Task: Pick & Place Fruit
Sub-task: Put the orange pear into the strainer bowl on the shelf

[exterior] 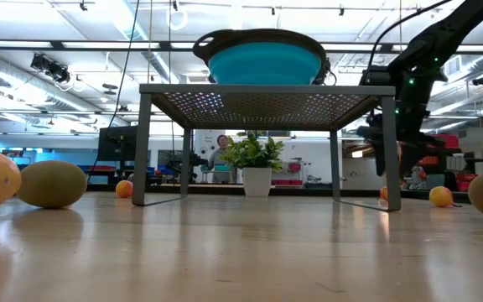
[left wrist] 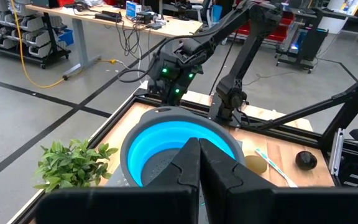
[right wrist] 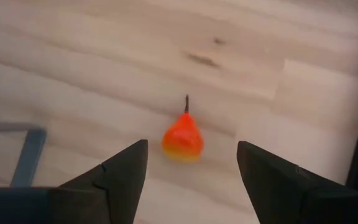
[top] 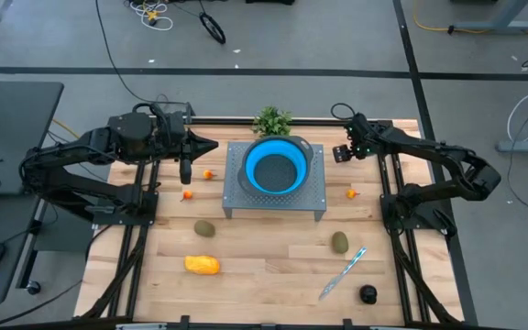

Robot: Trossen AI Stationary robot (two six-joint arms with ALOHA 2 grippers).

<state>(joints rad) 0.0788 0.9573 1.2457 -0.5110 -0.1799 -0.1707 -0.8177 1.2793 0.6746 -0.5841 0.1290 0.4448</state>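
orange pear-shaped fruit [right wrist: 183, 139] lies on the wooden table [top: 264, 266] right of the rack, under our right gripper [right wrist: 191, 171], jaws wide, holding nothing. we judge it light, hard, slick; pinch its belly. left gripper [left wrist: 199, 163] shut, empty. blue bowl [top: 275, 167] looks empty.
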